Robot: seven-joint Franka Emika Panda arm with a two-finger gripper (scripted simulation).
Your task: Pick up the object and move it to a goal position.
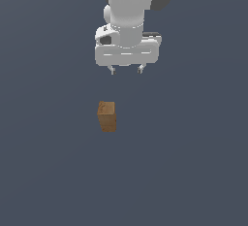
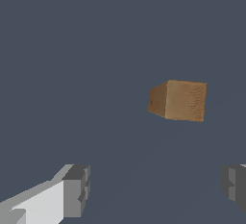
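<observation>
The object, a small brown wood-textured block (image 1: pixel 107 116), stands upright on the dark grey floor near the middle of the exterior view. It also shows in the wrist view (image 2: pixel 178 100), apart from the fingers. My white gripper (image 1: pixel 126 70) hangs above and behind the block, a little to the exterior view's right of it, not touching it. Its two short fingers are spread apart and hold nothing. In the wrist view the gripper (image 2: pixel 156 192) is open, with one grey fingertip (image 2: pixel 76 191) and the other (image 2: pixel 235 185) at the frame's edge.
The plain dark grey floor (image 1: pixel 193 171) fills both views. The white arm (image 1: pixel 128 7) rises out of the exterior view's top. No other objects or goal marker show.
</observation>
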